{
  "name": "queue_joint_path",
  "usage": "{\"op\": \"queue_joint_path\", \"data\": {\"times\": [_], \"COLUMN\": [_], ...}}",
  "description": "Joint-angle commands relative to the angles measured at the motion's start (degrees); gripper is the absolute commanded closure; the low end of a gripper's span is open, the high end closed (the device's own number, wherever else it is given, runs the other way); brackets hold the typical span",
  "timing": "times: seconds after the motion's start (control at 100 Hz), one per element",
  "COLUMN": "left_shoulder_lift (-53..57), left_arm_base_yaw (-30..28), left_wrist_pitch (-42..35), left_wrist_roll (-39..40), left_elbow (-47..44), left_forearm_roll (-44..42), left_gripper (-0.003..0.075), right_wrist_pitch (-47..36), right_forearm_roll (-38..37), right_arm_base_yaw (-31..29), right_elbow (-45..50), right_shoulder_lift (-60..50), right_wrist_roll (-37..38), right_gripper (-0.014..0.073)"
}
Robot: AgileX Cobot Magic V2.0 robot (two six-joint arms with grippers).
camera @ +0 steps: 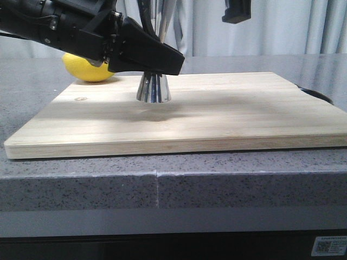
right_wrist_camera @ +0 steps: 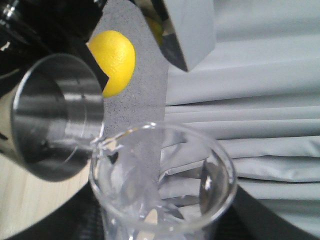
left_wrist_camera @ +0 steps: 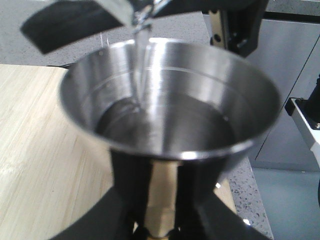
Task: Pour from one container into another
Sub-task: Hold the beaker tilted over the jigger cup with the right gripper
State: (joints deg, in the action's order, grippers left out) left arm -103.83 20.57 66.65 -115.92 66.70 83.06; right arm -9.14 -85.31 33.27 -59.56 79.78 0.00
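Pouring is under way: the right gripper [right_wrist_camera: 160,230] holds the tilted glass beaker [right_wrist_camera: 162,182] above the steel jigger [left_wrist_camera: 170,107], clamped at its waist by the left gripper [left_wrist_camera: 160,220] on the cutting board [camera: 217,116]. Next: hold the tilt until empty.

The steel jigger [left_wrist_camera: 170,110] fills the left wrist view, its gold waist clasped between the left gripper's [left_wrist_camera: 160,220] black fingers [left_wrist_camera: 112,205]. A thin clear stream [left_wrist_camera: 141,65] falls into its cup, where liquid already pools. Beneath lies the wooden board [left_wrist_camera: 35,165].

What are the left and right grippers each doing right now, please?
Left gripper: closed on the jigger.
Right gripper: closed on the glass beaker, pouring.
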Motion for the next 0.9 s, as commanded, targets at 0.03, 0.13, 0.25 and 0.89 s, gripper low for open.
{"op": "queue_joint_path", "data": {"times": [0.03,0.13,0.25,0.89], "left_shoulder_lift": [3.2,3.2,3.2,3.2], "left_arm_base_yaw": [0.7,0.7,0.7,0.7], "left_wrist_pitch": [6.1,6.1,6.1,6.1], "left_wrist_roll": [0.3,0.3,0.3,0.3], "left_elbow": [1.4,1.4,1.4,1.4], "left_forearm_roll": [4.4,4.4,4.4,4.4], "left_gripper": [0.0703,0.0703,0.0703,0.0703], "right_wrist_pitch": [-0.5,-0.5,-0.5,-0.5], "right_forearm_roll": [-0.3,-0.3,-0.8,-1.9], "right_arm_base_yaw": [0.0,0.0,0.0,0.0], "right_elbow": [-2.2,-2.2,-2.2,-2.2], "right_shoulder_lift": [-2.3,-2.3,-2.3,-2.3], "right_wrist_roll": [0.0,0.0,0.0,0.0], "right_gripper": [0.0409,0.0409,0.0409,0.0409]}}
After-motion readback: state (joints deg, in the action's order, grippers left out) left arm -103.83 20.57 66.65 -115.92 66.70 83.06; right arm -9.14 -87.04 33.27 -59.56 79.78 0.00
